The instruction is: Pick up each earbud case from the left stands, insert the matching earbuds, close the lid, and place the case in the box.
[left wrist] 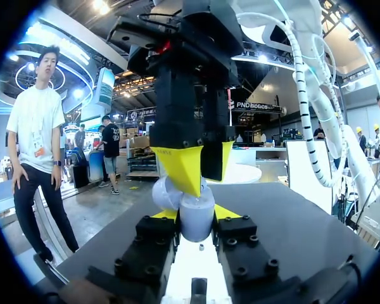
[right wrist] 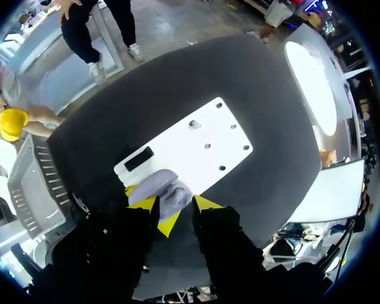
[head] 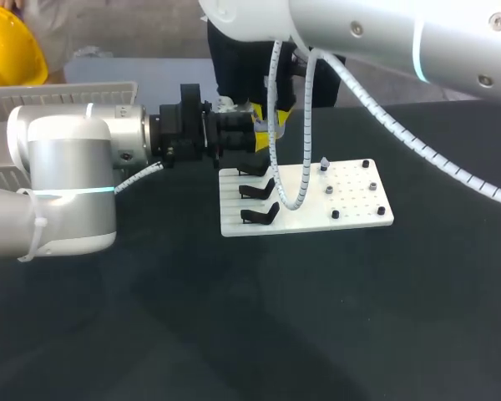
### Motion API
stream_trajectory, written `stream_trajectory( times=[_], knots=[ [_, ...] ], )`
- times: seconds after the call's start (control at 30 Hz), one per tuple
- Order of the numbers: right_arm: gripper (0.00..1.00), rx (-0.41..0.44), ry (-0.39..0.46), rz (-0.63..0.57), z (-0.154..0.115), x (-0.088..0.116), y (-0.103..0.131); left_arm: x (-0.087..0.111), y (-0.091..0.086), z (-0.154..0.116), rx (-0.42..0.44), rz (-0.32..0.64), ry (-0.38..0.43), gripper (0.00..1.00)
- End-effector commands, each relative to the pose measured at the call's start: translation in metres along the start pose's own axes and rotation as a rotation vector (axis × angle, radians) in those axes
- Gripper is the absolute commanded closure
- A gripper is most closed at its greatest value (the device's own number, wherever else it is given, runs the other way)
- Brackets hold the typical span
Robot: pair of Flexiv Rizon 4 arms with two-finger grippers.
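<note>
Dark counter (head: 317, 317), carrying one white board (head: 359, 209); black stands (head: 259, 215) are sitting along the board's left part and small pegs (head: 372, 185) are dotting the rest. Item: lavender earbud case (left wrist: 196, 218), which we are holding in the air by the board's far left edge. Our left hand (left wrist: 199, 214) is clenching the case from two sides. Our right hand (right wrist: 177, 204) is hanging directly over the case and touching it; we cannot tell whether it is gripping.
</note>
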State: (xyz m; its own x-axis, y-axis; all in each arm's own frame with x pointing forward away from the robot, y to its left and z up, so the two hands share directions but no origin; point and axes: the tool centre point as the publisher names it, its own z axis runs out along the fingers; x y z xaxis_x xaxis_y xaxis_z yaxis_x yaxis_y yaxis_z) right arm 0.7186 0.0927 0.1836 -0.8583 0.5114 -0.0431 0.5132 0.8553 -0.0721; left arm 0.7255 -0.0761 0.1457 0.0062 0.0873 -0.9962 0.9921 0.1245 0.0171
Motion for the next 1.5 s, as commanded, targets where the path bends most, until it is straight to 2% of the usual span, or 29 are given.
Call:
stream_trajectory(
  times=[0.03, 0.2, 0.3, 0.37, 0.43, 0.47, 0.5, 0.53, 0.57, 0.63, 0.9, 1.17, 1.33, 1.5],
  knots=[
    [0.62, -0.014, -0.005, -0.010, -0.003, 0.003, -0.003, 0.001, -0.002, 0.001, -0.006, 0.004, -0.004, 1.00],
    [0.62, -0.062, -0.019, -0.058, -0.011, 0.013, -0.008, 0.001, -0.002, 0.001, -0.006, 0.004, -0.004, 1.00],
    [0.61, -0.155, -0.034, -0.141, -0.018, 0.021, -0.013, 0.001, -0.002, 0.001, -0.006, 0.004, -0.004, 1.00],
    [0.59, -0.197, -0.086, -0.234, -0.023, 0.025, -0.018, 0.001, -0.002, 0.001, -0.006, 0.004, -0.004, 1.00],
    [0.57, -0.201, -0.146, -0.234, -0.024, 0.026, -0.025, 0.001, -0.002, 0.001, -0.006, 0.004, -0.004, 1.00],
    [0.58, -0.256, -0.170, -0.275, -0.028, 0.028, -0.030, 0.001, -0.002, 0.001, -0.006, 0.004, -0.004, 1.00],
    [0.52, -0.268, -0.185, -0.279, -0.029, 0.028, -0.035, 0.001, -0.002, 0.001, -0.006, 0.004, -0.004, 1.00],
    [0.40, -0.298, -0.216, -0.309, -0.031, 0.028, -0.040, 0.001, -0.002, 0.001, -0.006, 0.004, -0.004, 1.00],
    [0.22, -0.308, -0.233, -0.319, -0.032, 0.028, -0.044, 0.001, -0.002, 0.001, -0.006, 0.004, -0.004, 1.00],
    [0.01, -0.336, -0.259, -0.350, -0.032, 0.026, -0.053, 0.001, -0.002, 0.001, -0.006, 0.004, -0.004, 1.00],
    [0.00, -0.378, -0.318, -0.352, -0.024, 0.010, -0.084, 0.001, -0.002, 0.001, -0.006, 0.004, -0.004, 1.00],
    [0.00, -0.386, -0.317, -0.240, -0.004, -0.016, -0.105, 0.001, -0.002, 0.001, -0.006, 0.004, -0.004, 1.00],
    [0.00, -0.367, -0.315, -0.190, 0.010, -0.032, -0.104, 0.001, -0.002, 0.001, -0.006, 0.004, -0.004, 1.00],
    [0.00, -0.348, -0.307, -0.197, 0.029, -0.046, -0.089, 0.001, -0.002, 0.001, -0.006, 0.004, -0.004, 1.00]
  ],
)
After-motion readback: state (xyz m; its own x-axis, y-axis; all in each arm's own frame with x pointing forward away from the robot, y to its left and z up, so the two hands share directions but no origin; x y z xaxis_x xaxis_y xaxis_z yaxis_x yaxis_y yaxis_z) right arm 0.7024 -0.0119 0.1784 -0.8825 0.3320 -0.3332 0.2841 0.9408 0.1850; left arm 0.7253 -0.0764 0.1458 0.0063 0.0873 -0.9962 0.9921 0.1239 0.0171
